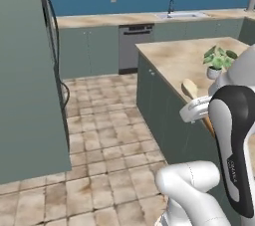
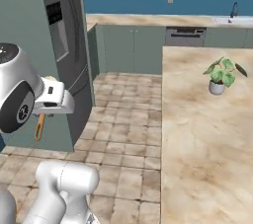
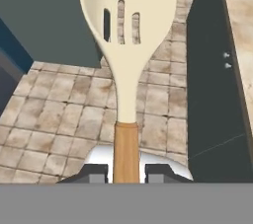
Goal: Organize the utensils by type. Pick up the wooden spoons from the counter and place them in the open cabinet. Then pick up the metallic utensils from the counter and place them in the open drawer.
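Hand view: we carry a wooden spoon (image 3: 127,45), its orange-brown handle pinched between our gripper (image 3: 126,172) tips, slotted cream bowl hanging above the tiled floor (image 3: 59,119), just off the counter (image 1: 179,58) edge. By our judgement, the job is barely begun; this spoon has yet to reach the cabinet. Drawer, second spoon and metal utensil lie beyond what we can make out.

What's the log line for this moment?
jaws: shut on wooden spoon handle | spoon: slotted, in air above tiled floor | counter: potted plant | placed in cabinet: not yet
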Controlling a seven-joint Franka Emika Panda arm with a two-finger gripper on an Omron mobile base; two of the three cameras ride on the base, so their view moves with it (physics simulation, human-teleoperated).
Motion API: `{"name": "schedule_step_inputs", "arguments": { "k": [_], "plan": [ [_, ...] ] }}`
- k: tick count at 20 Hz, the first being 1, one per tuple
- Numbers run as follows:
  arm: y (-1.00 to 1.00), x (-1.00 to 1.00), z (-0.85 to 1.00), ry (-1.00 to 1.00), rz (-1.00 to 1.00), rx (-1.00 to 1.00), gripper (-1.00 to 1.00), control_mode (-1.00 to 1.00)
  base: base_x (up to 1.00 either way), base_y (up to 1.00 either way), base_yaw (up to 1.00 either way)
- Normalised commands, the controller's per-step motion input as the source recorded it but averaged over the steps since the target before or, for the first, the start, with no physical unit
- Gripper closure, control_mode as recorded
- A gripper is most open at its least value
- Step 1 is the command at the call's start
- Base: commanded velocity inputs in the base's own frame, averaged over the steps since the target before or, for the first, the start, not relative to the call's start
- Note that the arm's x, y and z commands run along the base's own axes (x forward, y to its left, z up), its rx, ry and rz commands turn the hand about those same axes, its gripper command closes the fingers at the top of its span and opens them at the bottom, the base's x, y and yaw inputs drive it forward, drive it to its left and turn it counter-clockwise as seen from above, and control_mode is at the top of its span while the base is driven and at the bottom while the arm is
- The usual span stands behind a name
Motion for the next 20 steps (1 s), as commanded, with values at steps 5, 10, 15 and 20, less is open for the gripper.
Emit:
{"name": "schedule_step_inputs", "arguments": {
  "k": [5,10,15,20],
  "plan": [
    [0.00,0.00,0.00,0.00,0.00,0.00,1.00,1.00,1.00,0.04,0.00],
    [0.00,0.00,0.00,0.00,0.00,0.00,1.00,1.00,1.00,0.00,0.00],
    [0.00,0.00,0.00,0.00,0.00,0.00,1.00,1.00,1.00,0.00,0.00],
    [0.00,0.00,0.00,0.00,0.00,0.00,1.00,1.00,1.00,0.00,0.00]
  ]
}}
